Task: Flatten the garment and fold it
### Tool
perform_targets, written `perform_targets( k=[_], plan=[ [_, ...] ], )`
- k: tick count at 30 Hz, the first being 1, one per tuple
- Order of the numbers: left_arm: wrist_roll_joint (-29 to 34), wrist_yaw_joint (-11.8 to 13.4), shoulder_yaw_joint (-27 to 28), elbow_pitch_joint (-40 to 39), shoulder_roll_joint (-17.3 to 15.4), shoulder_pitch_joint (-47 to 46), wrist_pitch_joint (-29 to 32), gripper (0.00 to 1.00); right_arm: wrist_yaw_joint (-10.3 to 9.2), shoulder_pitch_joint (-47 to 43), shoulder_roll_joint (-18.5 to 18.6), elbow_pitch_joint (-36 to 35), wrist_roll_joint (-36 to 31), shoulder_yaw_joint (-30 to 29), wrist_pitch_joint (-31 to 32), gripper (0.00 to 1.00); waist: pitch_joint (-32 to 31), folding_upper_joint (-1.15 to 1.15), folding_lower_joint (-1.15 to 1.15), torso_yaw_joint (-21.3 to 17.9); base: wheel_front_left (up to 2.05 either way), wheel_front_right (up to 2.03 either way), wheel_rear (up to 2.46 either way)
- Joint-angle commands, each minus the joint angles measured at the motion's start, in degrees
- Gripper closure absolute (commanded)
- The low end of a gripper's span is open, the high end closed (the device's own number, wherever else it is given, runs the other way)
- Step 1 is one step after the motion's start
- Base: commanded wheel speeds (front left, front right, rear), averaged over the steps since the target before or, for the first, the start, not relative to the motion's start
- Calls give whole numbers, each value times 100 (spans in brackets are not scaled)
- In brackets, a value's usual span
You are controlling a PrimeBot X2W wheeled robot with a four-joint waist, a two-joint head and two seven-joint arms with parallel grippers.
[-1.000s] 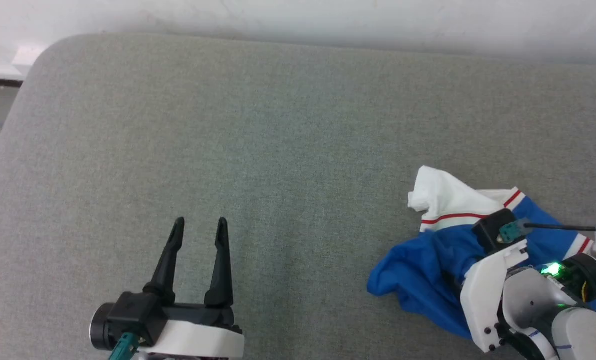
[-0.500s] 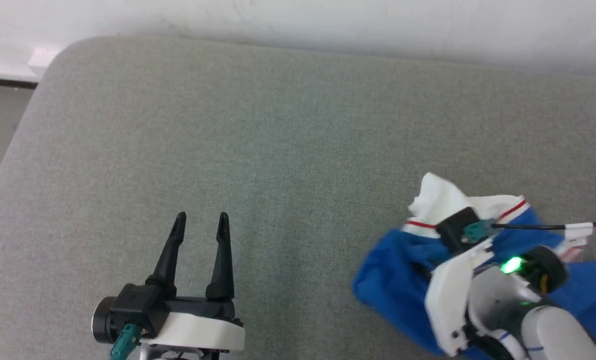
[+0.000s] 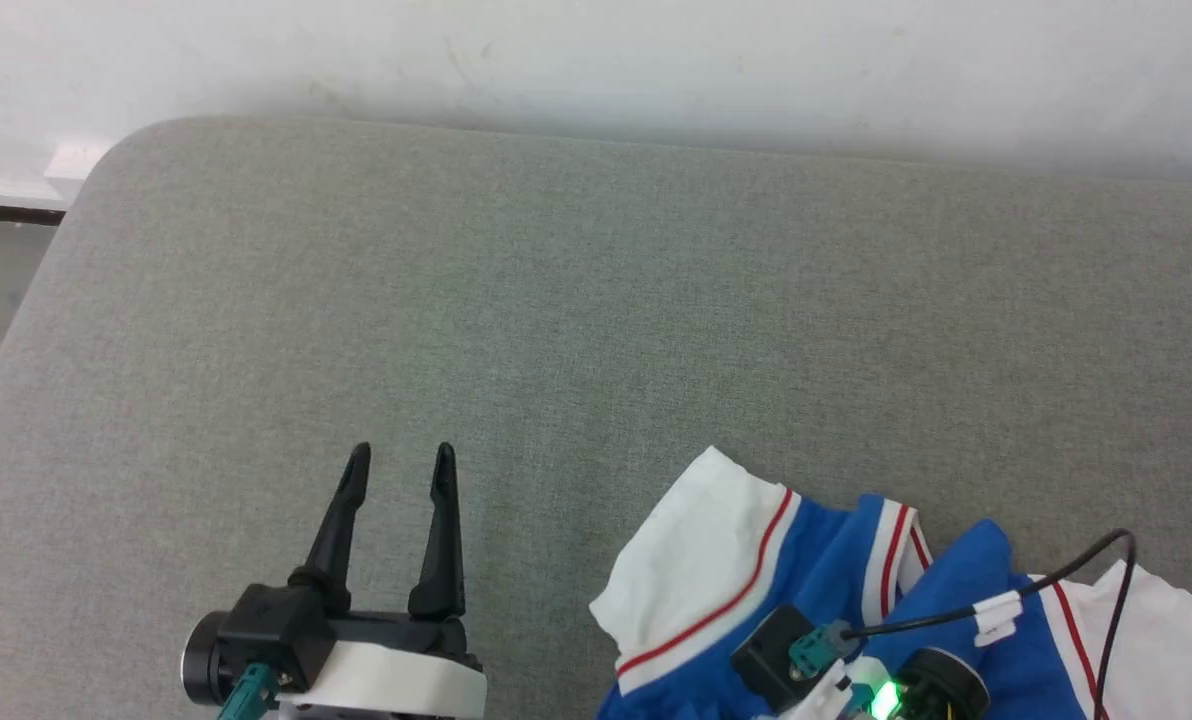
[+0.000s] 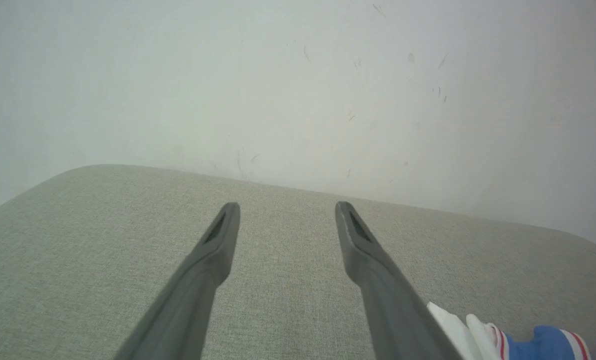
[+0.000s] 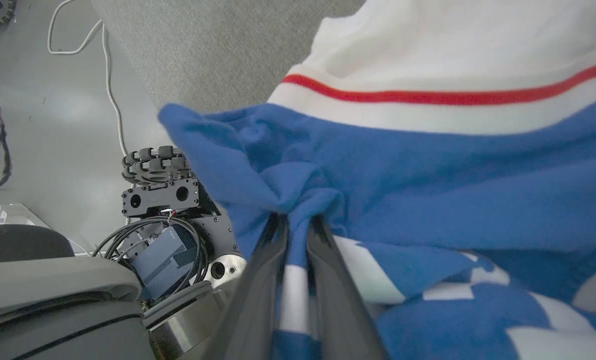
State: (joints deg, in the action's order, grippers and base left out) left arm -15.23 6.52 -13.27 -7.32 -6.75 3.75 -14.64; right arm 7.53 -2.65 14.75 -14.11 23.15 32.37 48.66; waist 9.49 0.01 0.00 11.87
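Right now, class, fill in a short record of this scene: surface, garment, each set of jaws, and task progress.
surface: grey fabric-covered top, white wall behind it
garment: blue and white with red stripes, crumpled, at the near right of the head view
left jaws: open, holding nothing, apart from the garment
right jaws: shut on a bunch of the garment's blue cloth
progress: not yet flattened or folded

The bright blue and white jersey T-shirt [image 3: 826, 570] is soft, matt knitted cloth, creased where bunched. The broad grey cushioned surface [image 3: 596, 300] under it is coarse woven fabric, matt. The left gripper [image 3: 401, 455] has smooth, matt black plastic fingers [image 3: 440, 540]. The white wall [image 4: 298, 75] behind is matt and scuffed.
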Motion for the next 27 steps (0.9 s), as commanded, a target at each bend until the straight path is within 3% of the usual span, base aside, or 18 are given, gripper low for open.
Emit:
perform_targets(
  k=[1,7,13,19,23,27],
  plan=[
    [-53,-12,3,-15,-30,45,0,0,-4,41,-6,17,-89,4,-128,0,0,-1,0,-22,0,0,0],
    [-59,7,9,-24,-90,65,46,0,-4,328,-426,-17,-292,-552,-978,0,-136,-1,0,-222,0,0,0],
    [-42,53,12,-117,-145,122,86,0,-4,301,-917,-436,-1211,-1972,-2252,0,-310,-1,0,-403,0,0,0],
    [-24,121,63,-281,-250,309,121,0,-4,-449,-1173,-995,-2154,-3428,-3538,0,-352,-1,0,-602,0,0,0],
    [-13,139,71,-406,-337,482,163,0,-4,-1158,-1184,-985,-1633,-4094,-4249,0,-326,-1,0,-771,0,0,0],
    [125,176,24,-534,-465,563,294,0,-4,-1529,-1185,-764,-1261,-4289,-4688,0,-283,-1,0,-979,0,0,0]
  ],
)
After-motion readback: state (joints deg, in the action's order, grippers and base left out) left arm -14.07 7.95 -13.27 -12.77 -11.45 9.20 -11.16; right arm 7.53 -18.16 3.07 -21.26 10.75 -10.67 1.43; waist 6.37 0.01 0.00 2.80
